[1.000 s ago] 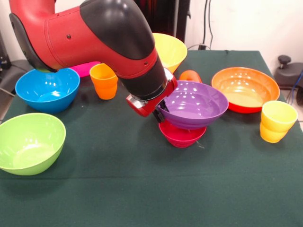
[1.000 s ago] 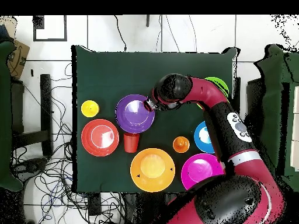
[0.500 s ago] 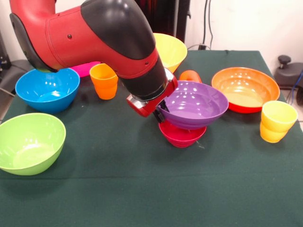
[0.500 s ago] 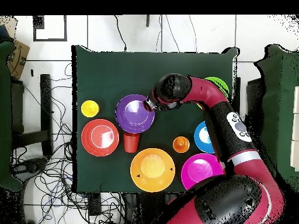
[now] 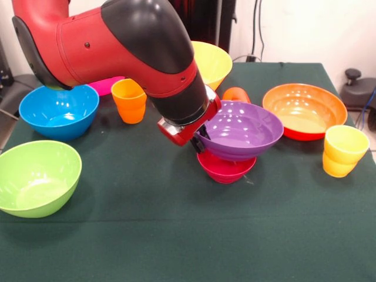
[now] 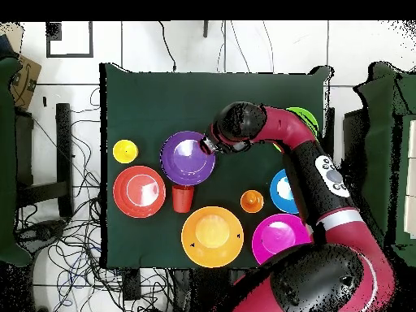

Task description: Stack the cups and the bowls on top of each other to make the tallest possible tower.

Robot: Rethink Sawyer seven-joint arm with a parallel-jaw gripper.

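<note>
Under the purple bowl (image 5: 241, 130), front view alone shows magenta bowl (image 5: 225, 167)

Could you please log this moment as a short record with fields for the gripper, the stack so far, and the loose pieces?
gripper: gripper at the rim of the purple bowl; fingers hidden
stack: purple bowl sits on the small magenta-red bowl
loose bowls: green bowl, blue bowl, yellow bowl, orange-red bowl, pink bowl
loose cups: orange cup, yellow cup, red-orange cup

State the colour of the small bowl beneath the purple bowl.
Magenta-red; the small bowl shows best in the front view.
</note>
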